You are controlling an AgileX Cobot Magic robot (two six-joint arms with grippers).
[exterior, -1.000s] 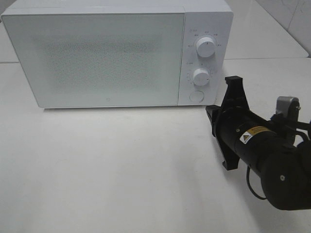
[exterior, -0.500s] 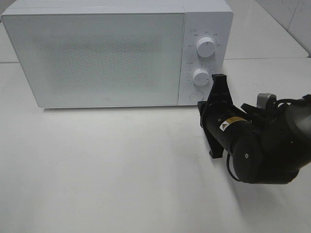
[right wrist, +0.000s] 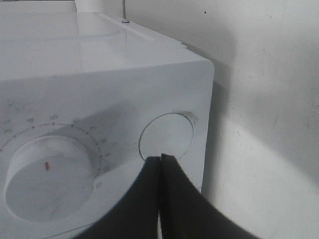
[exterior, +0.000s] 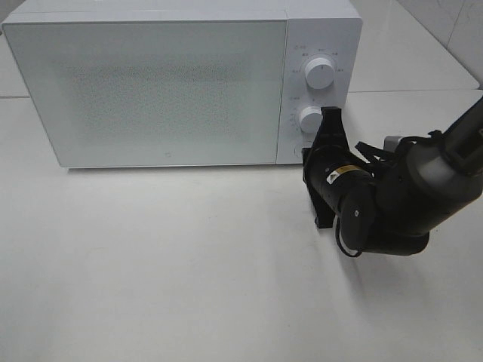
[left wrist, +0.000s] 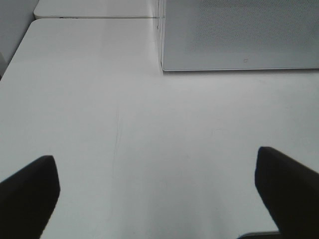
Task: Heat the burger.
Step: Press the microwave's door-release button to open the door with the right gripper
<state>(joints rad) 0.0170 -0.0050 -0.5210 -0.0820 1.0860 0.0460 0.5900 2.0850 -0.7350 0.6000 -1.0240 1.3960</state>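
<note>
Where the burger is: out of sight in every view; whether it lies inside the microwave (exterior: 181, 83) cannot be told.
Microwave: a white box at 12 o'clock on the surface (exterior: 151, 271), with its door (exterior: 151, 90) shut flush.
Inside of the microwave: hidden behind the door's speckled, frosted pane; nothing shows through.
Control panel (exterior: 298, 30): at 3 o'clock of the door, with the upper knob (exterior: 320, 73) above the lower knob (exterior: 310, 119); the print around both is too small to read.
Round button (right wrist: 167, 134): at 6 o'clock on the panel, below the lower knob; the right arm covers it in the high view, so it shows plainly only in the right wrist view.
Right claw (right wrist: 161, 158): its fingers are pressed together with nothing between them, and the tips sit at the rim of the round button; whether they touch it cannot be told.
Right arm (exterior: 400, 204): black, reaching in from 4 o'clock of the surface and cut off at the picture's edge; its bulk hides the panel's lower corner.
Left claw (left wrist: 155, 159): spread wide, holding nothing, over bare surface; only two dark fingers (left wrist: 30, 194) show, both cut off by the picture's edge, and a lower corner of the microwave lies ahead, well apart.
</note>
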